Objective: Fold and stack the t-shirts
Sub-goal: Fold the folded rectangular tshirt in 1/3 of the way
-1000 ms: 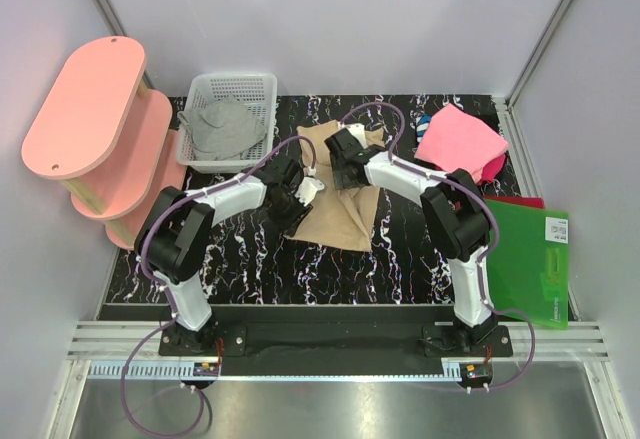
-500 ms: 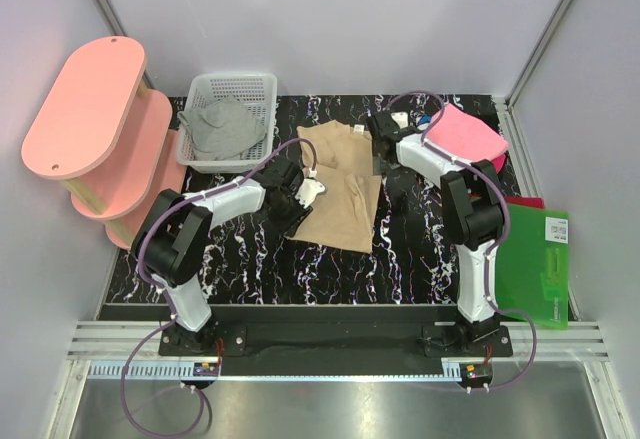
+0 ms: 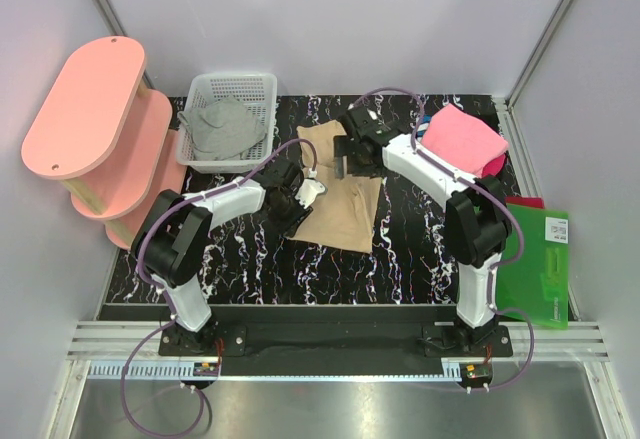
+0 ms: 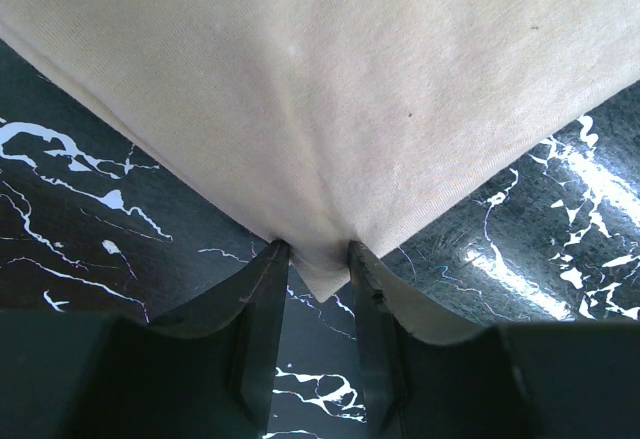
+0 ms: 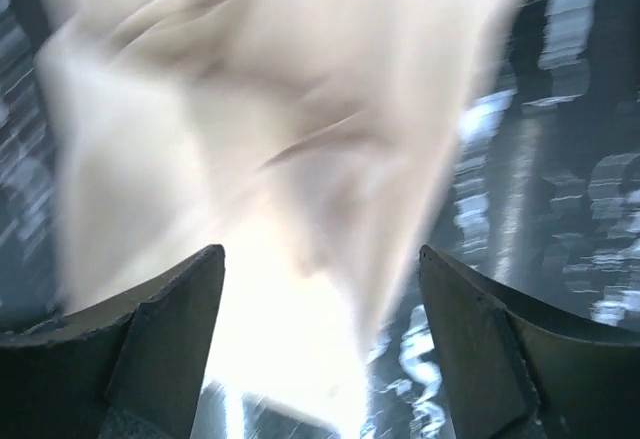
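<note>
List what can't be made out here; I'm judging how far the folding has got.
Right wrist: motion blur smears the tan shirt; whether the open right gripper touches it is unclear.
Left wrist: frame edges cut the shirt off beyond the corner the left gripper pinches.
Top: the right arm covers part of it; the grey shirt lies bunched in the basket, shape unreadable.

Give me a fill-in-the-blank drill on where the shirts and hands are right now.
1. The left hand is ___ on a corner of the tan t-shirt.
2. The right hand is ___, gripping nothing.
3. The grey t-shirt lies inside the white ___.
4. The pink t-shirt lies far to the robot's ___.
Missing words: shut; open; basket; right.
</note>
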Motion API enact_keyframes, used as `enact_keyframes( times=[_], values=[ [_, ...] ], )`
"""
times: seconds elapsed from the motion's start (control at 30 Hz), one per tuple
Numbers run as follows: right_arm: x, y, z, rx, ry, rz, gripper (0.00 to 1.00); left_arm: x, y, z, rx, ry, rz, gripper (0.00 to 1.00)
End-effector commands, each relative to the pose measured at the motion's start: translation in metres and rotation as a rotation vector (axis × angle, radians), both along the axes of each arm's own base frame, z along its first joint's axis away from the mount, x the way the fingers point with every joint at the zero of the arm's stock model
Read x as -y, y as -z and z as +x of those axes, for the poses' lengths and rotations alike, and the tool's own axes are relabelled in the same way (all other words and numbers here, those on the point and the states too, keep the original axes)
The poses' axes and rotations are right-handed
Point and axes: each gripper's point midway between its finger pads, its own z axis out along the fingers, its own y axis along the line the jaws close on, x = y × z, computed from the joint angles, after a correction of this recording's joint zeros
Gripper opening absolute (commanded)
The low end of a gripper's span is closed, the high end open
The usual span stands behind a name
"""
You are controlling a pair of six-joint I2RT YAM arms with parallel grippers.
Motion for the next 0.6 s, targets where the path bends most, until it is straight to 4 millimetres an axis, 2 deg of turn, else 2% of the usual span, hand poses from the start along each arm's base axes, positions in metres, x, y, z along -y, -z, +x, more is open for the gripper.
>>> enact_keyframes(
  times=[0.0,0.1,0.27,0.33,0.37,0.43,0.47,0.57],
  values=[
    [-0.046,-0.029,-0.029,0.009,-0.167,0.182,0.87,-0.028,0.036,-0.051,-0.192,0.022,0.134,0.37],
    [-0.044,-0.018,-0.035,-0.012,-0.187,0.170,0.88,-0.027,0.034,-0.049,-0.185,0.023,0.132,0.37],
    [-0.028,0.006,-0.029,-0.022,-0.147,0.067,0.88,-0.025,0.031,-0.048,-0.186,0.022,0.125,0.37],
    [-0.017,0.015,-0.023,-0.016,-0.118,0.000,0.88,-0.026,0.030,-0.048,-0.183,0.019,0.128,0.37],
    [-0.010,0.030,-0.023,-0.047,-0.109,-0.041,0.87,-0.026,0.029,-0.048,-0.181,0.022,0.127,0.37],
    [0.002,0.040,-0.017,-0.058,-0.078,-0.095,0.87,-0.027,0.028,-0.048,-0.179,0.023,0.130,0.37],
    [0.010,0.055,-0.016,-0.089,-0.066,-0.125,0.87,-0.026,0.027,-0.047,-0.176,0.023,0.128,0.37],
    [0.025,0.073,-0.016,-0.126,-0.047,-0.174,0.86,-0.026,0.024,-0.047,-0.170,0.024,0.128,0.37]
  ],
)
